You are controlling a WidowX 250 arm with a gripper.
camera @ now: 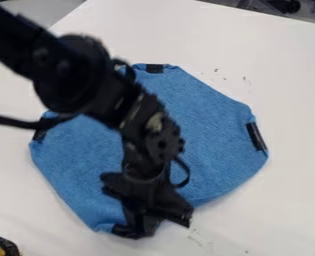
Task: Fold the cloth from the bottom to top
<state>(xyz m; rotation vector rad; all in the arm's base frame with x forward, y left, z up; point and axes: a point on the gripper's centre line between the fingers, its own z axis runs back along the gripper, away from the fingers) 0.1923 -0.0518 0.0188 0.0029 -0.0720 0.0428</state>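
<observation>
The white counter [280, 210] carries everything here, its right edge and far edge both apart from the work; over it the black arm [73, 75] slants in from the upper left and ends low, above the near side of the cloth; the blue cloth [213, 115] lies spread on the middle of the counter, its outline uneven and bluntly cornered, partly hidden beneath the arm; it looks light, soft and matt, so I'd expect it to bend with hardly any pull and to grip itself rather than slip, though it may wrinkle or drag along whole if pulled flat; nothing about it seems fragile. The gripper [153, 224] is at the cloth's near edge, by the bottom corner; whether it is open or closed, or has any cloth in it, I cannot tell; that near edge is the right place to take hold, pinching a small fold and lifting before carrying it towards the far edge; one corner alone would likely bring the fold up askew. Smaller are the black strips on the rim, one at the top [154, 68], one at the right [256, 136]; they may be a bit stiffer than the fabric; smallest, some dark specks [216, 70] beyond the cloth.
</observation>
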